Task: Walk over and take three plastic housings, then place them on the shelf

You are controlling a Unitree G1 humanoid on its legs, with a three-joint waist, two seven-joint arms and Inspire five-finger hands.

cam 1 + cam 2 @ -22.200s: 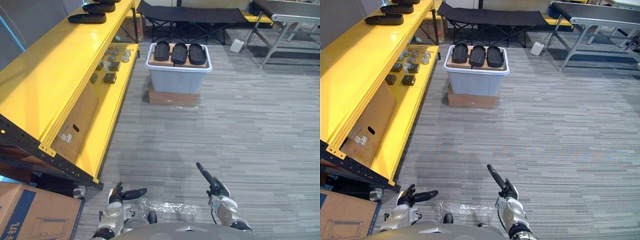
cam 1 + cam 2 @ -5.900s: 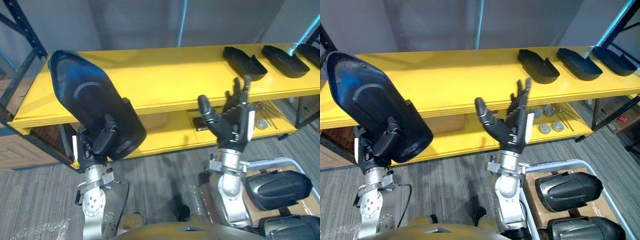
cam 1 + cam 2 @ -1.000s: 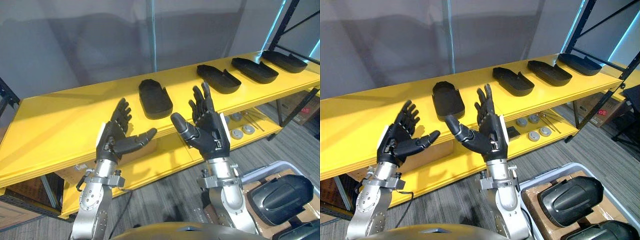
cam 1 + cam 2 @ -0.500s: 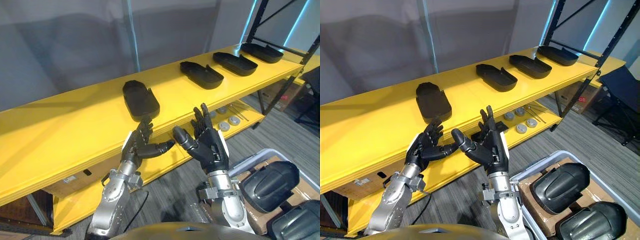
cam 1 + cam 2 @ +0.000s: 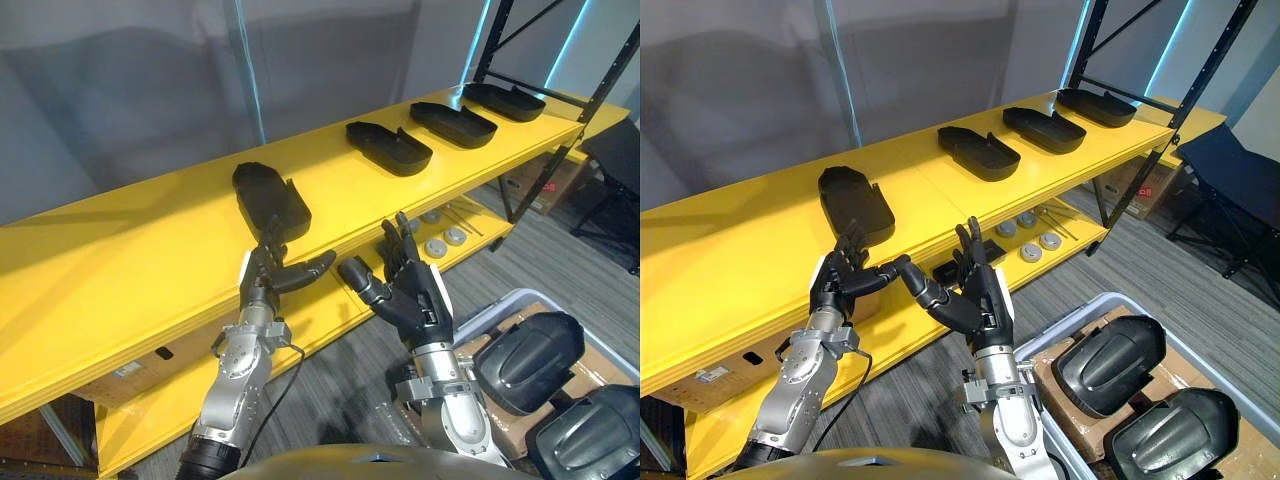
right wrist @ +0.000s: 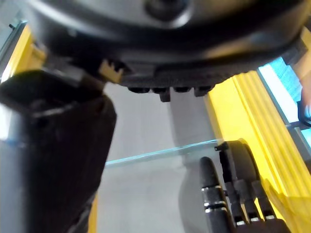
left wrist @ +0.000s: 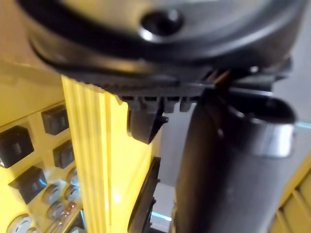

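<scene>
A long yellow shelf (image 5: 130,260) is seen running across the scene, with a grey wall behind it and a lower level beneath its top board. On a cardboard box in front of the shelf, toward its right end, a grey bin (image 5: 1042,343) is found. Two black plastic housings are laid in it on cardboard, just beside each other: the first bin housing (image 5: 1108,366) nearer the shelf and the second bin housing (image 5: 1164,428) farther from it.

Four more black housings are set out in a row on the shelf's top board, apart from one another. The nearest housing (image 5: 270,200) lies about midway along the shelf, close to its front edge. The second housing (image 5: 388,148), third housing (image 5: 452,122) and fourth housing (image 5: 503,100) follow toward the shelf's right end. A cardboard box (image 5: 135,362) is stored on the shelf's lower level, toward the left.

The left hand (image 5: 272,272) is held up at the shelf's front edge, just below the nearest housing. Its fingers are spread and straight, and nothing is held. Whether the fingertips touch that housing cannot be told. The right hand (image 5: 412,292) is raised a little farther out from the shelf, fingers likewise spread and empty. Small round metal parts (image 5: 446,240) are seen on the shelf's lower level, toward its right end.
</scene>
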